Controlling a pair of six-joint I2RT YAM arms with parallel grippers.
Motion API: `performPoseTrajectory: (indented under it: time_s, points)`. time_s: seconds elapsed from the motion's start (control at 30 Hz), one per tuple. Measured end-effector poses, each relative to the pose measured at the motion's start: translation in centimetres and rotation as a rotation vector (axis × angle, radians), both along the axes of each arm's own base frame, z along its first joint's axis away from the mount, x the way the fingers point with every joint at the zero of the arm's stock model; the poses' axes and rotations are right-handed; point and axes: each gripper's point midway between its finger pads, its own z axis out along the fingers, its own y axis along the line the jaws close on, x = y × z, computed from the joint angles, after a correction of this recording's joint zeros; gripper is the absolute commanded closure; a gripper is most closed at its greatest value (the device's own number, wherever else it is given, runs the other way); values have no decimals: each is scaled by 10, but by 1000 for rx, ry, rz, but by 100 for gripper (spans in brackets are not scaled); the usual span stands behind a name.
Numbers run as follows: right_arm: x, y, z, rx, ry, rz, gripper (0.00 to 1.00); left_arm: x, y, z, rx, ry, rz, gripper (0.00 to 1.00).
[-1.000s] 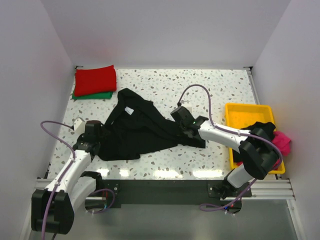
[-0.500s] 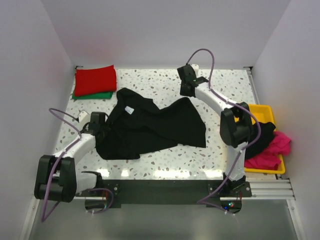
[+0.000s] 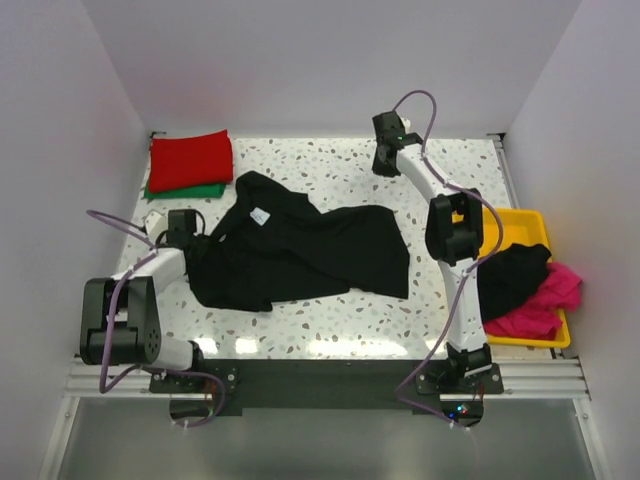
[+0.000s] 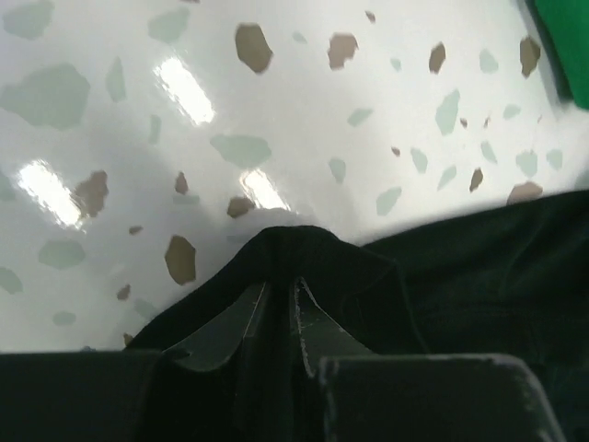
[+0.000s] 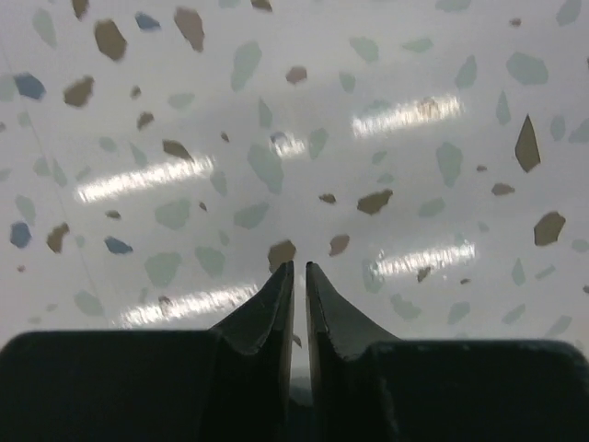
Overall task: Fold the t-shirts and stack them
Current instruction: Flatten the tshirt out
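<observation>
A black t-shirt (image 3: 310,255) with a small white neck label (image 3: 258,216) lies spread across the middle of the table. My left gripper (image 3: 188,238) sits at its left edge. In the left wrist view that gripper (image 4: 279,284) is shut on a raised fold of the black cloth (image 4: 479,267). My right gripper (image 3: 383,160) hovers near the back of the table, apart from the shirt. Its jaws (image 5: 299,267) stand a narrow slit apart with only bare table between them. A folded red t-shirt (image 3: 190,160) rests on a green one (image 3: 190,190) at the back left.
A yellow tray (image 3: 495,215) at the right edge holds a crumpled black t-shirt (image 3: 512,275) and a pink one (image 3: 550,300). White walls close in the table on three sides. The green cloth's corner (image 4: 563,46) shows in the left wrist view.
The right gripper pulled the shirt's right side out flat, let go and moved to the back of the table. The left gripper closed on the shirt's left edge.
</observation>
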Motion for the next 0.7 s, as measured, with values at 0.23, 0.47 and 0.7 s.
performPoseTrajectory:
  time_s: [0.23, 0.47, 0.7]
  points:
    - [-80, -6, -8, 50, 107, 28, 50, 18, 18, 19, -56, -114, 15, 65]
    - [-161, -10, 20, 116, 41, 46, 36, 27, -9, 33, -153, -240, -108, 44]
    - [-170, -8, -32, 90, 124, 32, 36, 10, -27, 45, -191, -305, -192, 42]
